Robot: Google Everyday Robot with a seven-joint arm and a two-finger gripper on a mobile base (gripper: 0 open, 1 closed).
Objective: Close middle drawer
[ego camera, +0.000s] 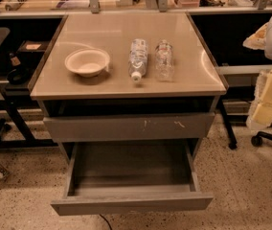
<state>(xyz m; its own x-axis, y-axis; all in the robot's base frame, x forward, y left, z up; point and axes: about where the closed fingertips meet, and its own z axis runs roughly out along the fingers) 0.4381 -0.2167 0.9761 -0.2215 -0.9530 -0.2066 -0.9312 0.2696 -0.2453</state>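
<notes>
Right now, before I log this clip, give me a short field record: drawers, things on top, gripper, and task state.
middle drawer: pulled far out, inside looks empty
upper drawer: white scuffs on its front, directly above the open one
tabletop: holds a bowl and two bottles
bowl: upright, on the left
capped bottle: lying down, right of the bowl
other bottle: lying beside the capped one
gripper: in view at the right edge
task state: drawer not yet closed
</notes>
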